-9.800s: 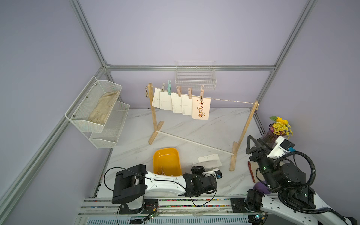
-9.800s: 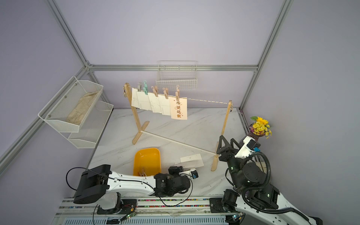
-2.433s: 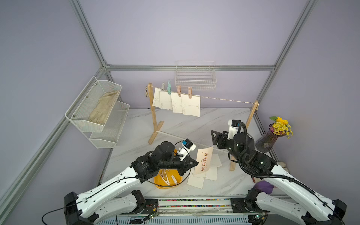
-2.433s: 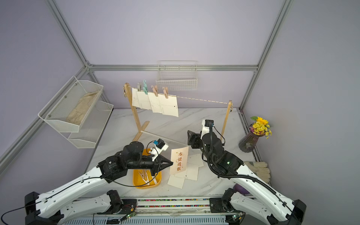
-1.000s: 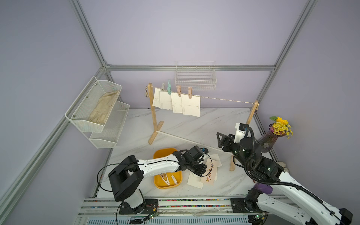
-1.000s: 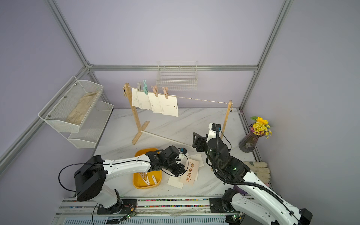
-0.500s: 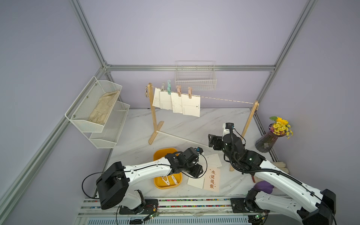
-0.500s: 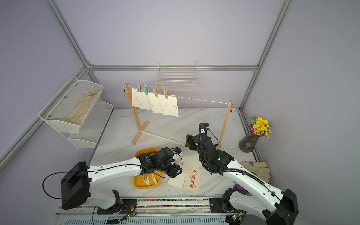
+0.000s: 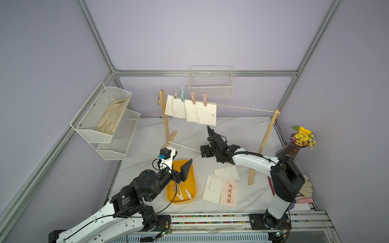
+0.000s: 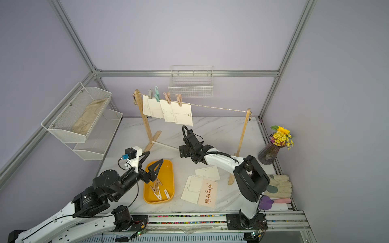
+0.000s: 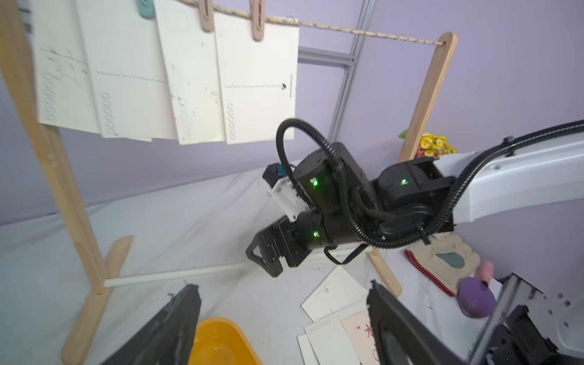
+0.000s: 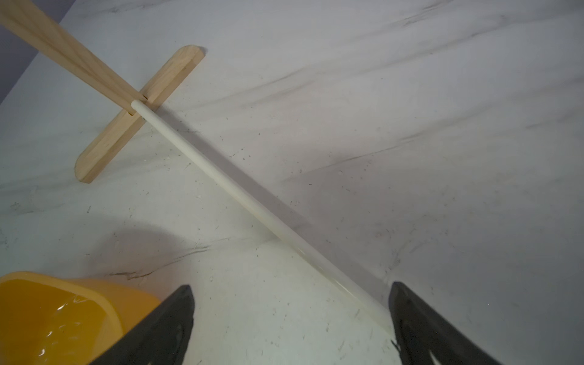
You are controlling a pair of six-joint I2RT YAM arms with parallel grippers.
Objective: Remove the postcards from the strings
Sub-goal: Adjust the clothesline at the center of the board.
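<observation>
Several white postcards (image 9: 207, 114) (image 11: 256, 82) hang from pegs (image 9: 204, 100) at the left end of the strings (image 9: 242, 106) (image 11: 363, 34). Loose postcards (image 9: 227, 172) lie on the table at front right, topped by the cream one with Chinese characters (image 9: 229, 193) (image 10: 208, 194). My left gripper (image 10: 155, 156) (image 11: 282, 285) hovers above the yellow tray (image 9: 195, 189), open and empty. My right gripper (image 9: 205, 151) (image 12: 290, 286) is open and empty, low over the white rod (image 12: 240, 196), below the rightmost hanging card.
Loose pegs (image 9: 179, 191) lie in the yellow tray. Wire shelves (image 9: 105, 117) hang on the left wall and a wire basket (image 9: 211, 86) on the back wall. A vase of flowers (image 9: 301, 138) and gloves (image 9: 305, 187) sit at the right edge. Wooden posts (image 9: 266, 138) stand on the table.
My left gripper let go of the cream card onto the pile, opened, and rose back over the yellow tray. My right arm swung left toward the hanging cards, jaws opening wider.
</observation>
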